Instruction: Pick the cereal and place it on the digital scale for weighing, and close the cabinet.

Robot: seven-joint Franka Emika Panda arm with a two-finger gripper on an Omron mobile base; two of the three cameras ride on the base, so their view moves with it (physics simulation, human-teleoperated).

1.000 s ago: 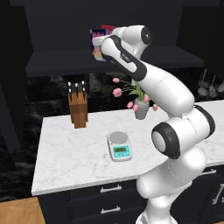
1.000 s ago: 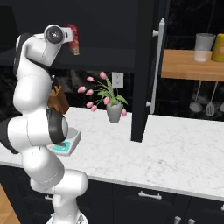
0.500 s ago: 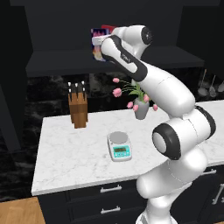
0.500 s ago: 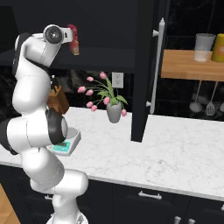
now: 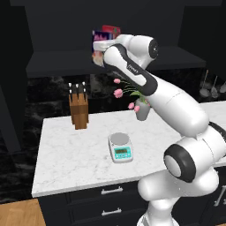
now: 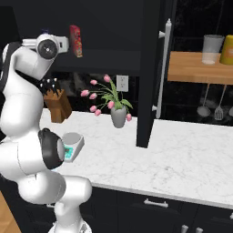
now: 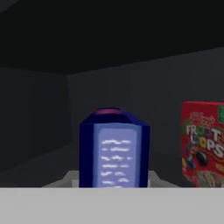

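One red cereal box (image 7: 204, 144) stands just beside the cereal (image 7: 114, 148).

**Dark kitchen, pale marble top**

A white marble counter (image 5: 70, 154) is set over dark drawers (image 5: 110, 203) with small silver handles. Black veined backsplash (image 5: 48, 95) is seen behind it. A wooden shelf (image 6: 200, 68) is mounted off to the right, and wood flooring (image 5: 17, 214) is laid below.
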